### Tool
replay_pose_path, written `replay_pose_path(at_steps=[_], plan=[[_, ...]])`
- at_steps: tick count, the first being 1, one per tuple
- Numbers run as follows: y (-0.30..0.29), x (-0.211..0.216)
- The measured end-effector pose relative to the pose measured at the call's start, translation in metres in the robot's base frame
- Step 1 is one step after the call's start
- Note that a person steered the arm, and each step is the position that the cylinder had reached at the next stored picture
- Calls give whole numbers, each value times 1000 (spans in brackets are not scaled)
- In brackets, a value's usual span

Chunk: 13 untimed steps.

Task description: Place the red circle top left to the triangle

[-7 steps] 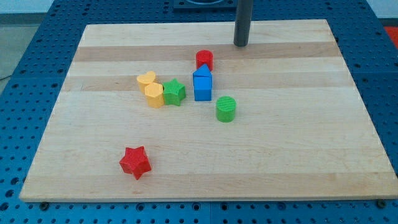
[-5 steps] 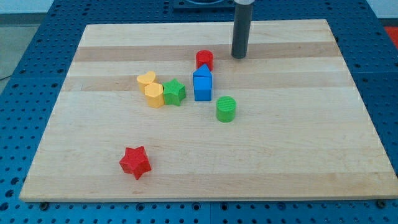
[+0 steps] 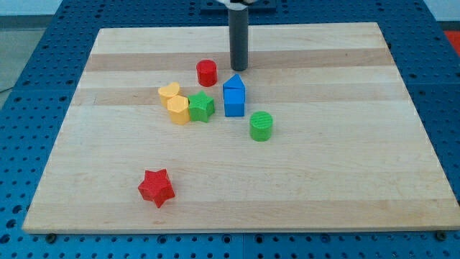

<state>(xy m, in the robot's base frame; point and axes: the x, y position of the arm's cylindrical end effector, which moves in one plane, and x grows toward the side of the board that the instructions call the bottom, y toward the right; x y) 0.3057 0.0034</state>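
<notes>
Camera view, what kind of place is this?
Probably a robotics lab bench: a wooden board on a blue perforated table, small blocks like the red circle, and my tip beside it.

You'll see my tip (image 3: 238,69) has swept from the view's upper right toward the left, and the red circle (image 3: 207,72) has slid left, now up-left of the blue triangle (image 3: 233,83).

lab: blue perforated bench (image 3: 431,43)
</notes>
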Motion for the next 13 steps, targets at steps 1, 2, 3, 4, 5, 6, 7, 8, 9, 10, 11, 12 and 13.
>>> replay_pose_path(at_steps=[1,2,3,4,5,6,7,8,9,10,11,12,13], plan=[[-7,-4],[-30,-4],[-44,-4],[-44,-4],[-44,-2],[-44,-2],[-57,-4],[-71,-4],[-71,-3],[-70,-3],[-68,-1],[-68,3],[-68,4]])
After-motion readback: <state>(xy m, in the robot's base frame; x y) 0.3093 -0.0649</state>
